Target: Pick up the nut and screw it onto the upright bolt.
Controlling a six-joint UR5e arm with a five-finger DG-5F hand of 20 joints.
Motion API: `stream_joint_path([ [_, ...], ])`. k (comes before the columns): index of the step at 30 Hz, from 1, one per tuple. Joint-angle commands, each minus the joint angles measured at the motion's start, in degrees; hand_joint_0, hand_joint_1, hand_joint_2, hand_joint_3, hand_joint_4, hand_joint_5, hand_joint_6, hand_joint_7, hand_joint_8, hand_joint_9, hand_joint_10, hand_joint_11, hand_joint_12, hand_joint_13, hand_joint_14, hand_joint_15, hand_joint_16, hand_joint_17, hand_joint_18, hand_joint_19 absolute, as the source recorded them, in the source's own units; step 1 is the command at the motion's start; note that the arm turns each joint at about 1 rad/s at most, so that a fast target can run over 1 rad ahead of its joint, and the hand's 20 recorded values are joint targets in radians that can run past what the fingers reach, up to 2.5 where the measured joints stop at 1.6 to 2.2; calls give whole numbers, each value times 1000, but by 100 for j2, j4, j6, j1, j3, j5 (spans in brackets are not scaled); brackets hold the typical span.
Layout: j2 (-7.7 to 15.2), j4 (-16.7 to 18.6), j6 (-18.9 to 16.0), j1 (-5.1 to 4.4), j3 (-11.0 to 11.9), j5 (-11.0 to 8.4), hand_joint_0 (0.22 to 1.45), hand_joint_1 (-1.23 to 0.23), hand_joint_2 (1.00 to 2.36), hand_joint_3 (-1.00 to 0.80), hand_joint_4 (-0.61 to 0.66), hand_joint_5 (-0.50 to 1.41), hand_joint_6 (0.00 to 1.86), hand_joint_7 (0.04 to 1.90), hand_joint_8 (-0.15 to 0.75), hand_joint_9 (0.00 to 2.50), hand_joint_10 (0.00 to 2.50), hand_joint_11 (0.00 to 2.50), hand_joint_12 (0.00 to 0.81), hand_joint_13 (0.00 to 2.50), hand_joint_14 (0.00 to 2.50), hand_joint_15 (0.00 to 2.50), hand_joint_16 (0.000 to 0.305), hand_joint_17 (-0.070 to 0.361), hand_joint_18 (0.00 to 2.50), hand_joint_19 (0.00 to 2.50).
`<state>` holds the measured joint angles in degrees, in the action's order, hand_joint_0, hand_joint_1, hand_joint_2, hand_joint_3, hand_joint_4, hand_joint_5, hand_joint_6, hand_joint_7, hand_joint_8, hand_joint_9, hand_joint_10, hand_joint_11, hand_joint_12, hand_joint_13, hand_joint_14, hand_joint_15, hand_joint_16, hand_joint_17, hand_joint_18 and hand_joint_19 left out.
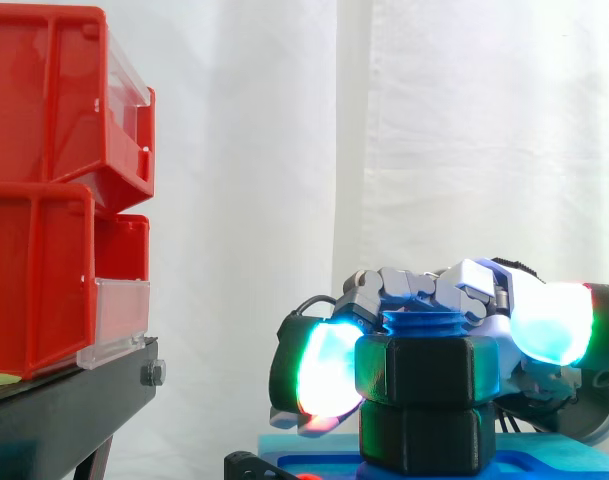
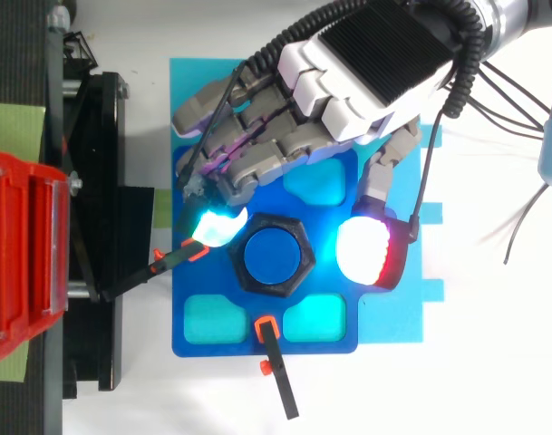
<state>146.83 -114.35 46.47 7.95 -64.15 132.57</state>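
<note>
Hand [image 2: 366,63] curled round the black hex nut [image 1: 424,368], which sits on the blue upright bolt [image 2: 274,256] between the glowing pads. Cyan fingertip [image 2: 217,225] touches one flank of the nut; thumb pad [image 2: 371,252] is just beside the opposite flank. A second black hex piece [image 1: 422,437] sits under the nut, below the fingertips.

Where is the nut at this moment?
Side view: the nut sits on the bolt, above a black hex base, with threads showing over it. Top view: it is mid-tray, right by the hand.

Grey-white robot hand [image 2: 348,82], glowing cyan-white pads [image 2: 371,249]
</note>
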Motion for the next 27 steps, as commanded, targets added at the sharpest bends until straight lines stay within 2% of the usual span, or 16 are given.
stream_joint_path([
  [1, 13, 27, -6, 14, -63, 6, 477, -165, 1000, -500, 192, -39, 502, 1490, 297, 840, 0, 0, 341, 699, 1, 0, 41, 93, 485, 198],
  [14, 4, 133, -6, 40, -63, 23, 485, -169, 1000, -500, 185, 0, 506, 1598, 303, 905, 0, 0, 332, 739, 0, 0, 40, 90, 531, 201],
  [27, 4, 212, -41, 57, -10, 85, 488, -172, 1000, -500, 171, 14, 556, 1512, 302, 996, 0, 0, 325, 777, 0, 11, 40, 89, 570, 211],
])
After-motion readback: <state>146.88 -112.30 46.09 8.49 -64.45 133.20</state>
